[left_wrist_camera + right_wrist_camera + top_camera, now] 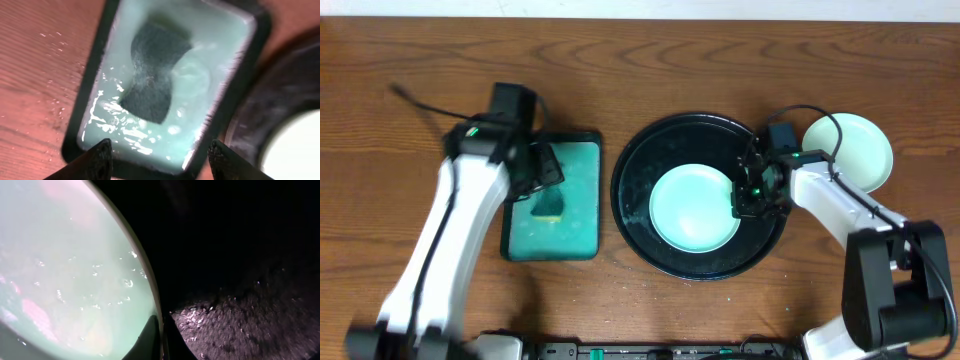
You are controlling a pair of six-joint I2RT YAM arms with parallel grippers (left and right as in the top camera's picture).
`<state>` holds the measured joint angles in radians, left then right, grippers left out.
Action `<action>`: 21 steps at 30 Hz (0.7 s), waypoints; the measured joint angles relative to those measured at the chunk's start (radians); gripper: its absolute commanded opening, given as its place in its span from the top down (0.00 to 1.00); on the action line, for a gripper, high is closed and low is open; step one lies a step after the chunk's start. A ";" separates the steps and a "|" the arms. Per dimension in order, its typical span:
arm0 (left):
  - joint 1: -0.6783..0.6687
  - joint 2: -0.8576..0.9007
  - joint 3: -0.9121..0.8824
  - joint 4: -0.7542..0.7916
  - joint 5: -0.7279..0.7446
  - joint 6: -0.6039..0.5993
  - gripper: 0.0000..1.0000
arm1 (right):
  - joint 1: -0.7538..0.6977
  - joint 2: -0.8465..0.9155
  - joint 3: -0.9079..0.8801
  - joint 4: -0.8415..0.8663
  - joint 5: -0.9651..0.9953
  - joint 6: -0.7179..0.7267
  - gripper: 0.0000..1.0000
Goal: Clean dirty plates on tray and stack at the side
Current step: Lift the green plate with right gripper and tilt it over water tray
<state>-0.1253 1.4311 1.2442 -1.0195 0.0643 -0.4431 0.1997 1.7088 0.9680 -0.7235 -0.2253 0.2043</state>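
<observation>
Plate 1 [692,208]: lying in tray [638,165].
Plate 2 [855,150]: on table [620,70], just beside tray's right rim.
Right gripper [161,336]: closed on Plate 1's right rim.
Left gripper [160,151]: jaws wide, above teal container [220,45] with dark sponge [155,70].

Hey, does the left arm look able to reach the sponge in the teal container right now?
Probably yes: the left gripper hangs open directly above the sponge, with nothing between them.
</observation>
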 measured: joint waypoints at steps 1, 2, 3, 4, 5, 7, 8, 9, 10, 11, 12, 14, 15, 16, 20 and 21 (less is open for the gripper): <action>0.001 -0.044 0.000 -0.005 0.002 0.003 0.37 | 0.018 -0.018 0.010 -0.001 0.016 -0.001 0.99; 0.001 -0.092 0.000 -0.008 0.005 0.009 0.36 | 0.044 -0.044 0.026 -0.001 0.037 -0.005 0.99; 0.001 -0.140 0.001 -0.010 0.008 0.019 0.36 | 0.072 -0.072 0.045 0.002 0.055 -0.011 0.99; 0.001 -0.185 0.001 -0.011 0.009 0.026 0.36 | 0.113 -0.110 0.074 0.012 0.081 -0.024 0.99; 0.001 -0.232 0.001 -0.011 0.012 0.032 0.36 | 0.143 -0.133 0.095 0.026 0.099 -0.031 0.99; 0.001 -0.304 0.001 -0.013 0.012 0.040 0.31 | 0.212 -0.177 0.140 0.078 0.142 -0.052 0.99; 0.001 -0.342 0.001 -0.013 0.011 0.047 0.25 | 0.253 -0.194 0.164 0.112 0.165 -0.064 0.99; 0.001 -0.378 0.001 -0.013 0.011 0.053 0.24 | 0.290 -0.207 0.183 0.143 0.189 -0.075 0.99; 0.001 -0.412 0.001 -0.013 0.012 0.053 0.23 | 0.331 -0.217 0.196 0.189 0.215 -0.087 0.99; 0.001 -0.444 0.001 -0.013 0.011 0.053 0.23 | 0.368 -0.223 0.204 0.240 0.243 -0.099 0.99; 0.001 -0.475 0.001 -0.013 0.011 0.053 0.22 | 0.405 -0.225 0.207 0.291 0.266 -0.113 0.99; 0.001 -0.531 0.001 -0.014 0.011 0.055 0.22 | 0.472 -0.216 0.209 0.386 0.306 -0.146 0.99; 0.001 -0.557 0.001 -0.014 0.011 0.055 0.21 | 0.506 -0.204 0.209 0.438 0.321 -0.167 0.99; 0.001 -0.575 0.001 -0.014 0.011 0.055 0.21 | 0.527 -0.188 0.210 0.481 0.328 -0.179 0.99; 0.001 -0.637 0.001 -0.015 0.011 0.055 0.21 | 0.605 -0.079 0.210 0.642 0.367 -0.259 0.99; 0.001 -0.645 0.001 -0.015 0.011 0.055 0.21 | 0.617 -0.058 0.210 0.662 0.380 -0.275 0.99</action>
<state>-0.1242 0.7856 1.2453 -1.0348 0.0753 -0.3878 0.8169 1.6508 1.1778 -0.0612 0.1551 -0.0708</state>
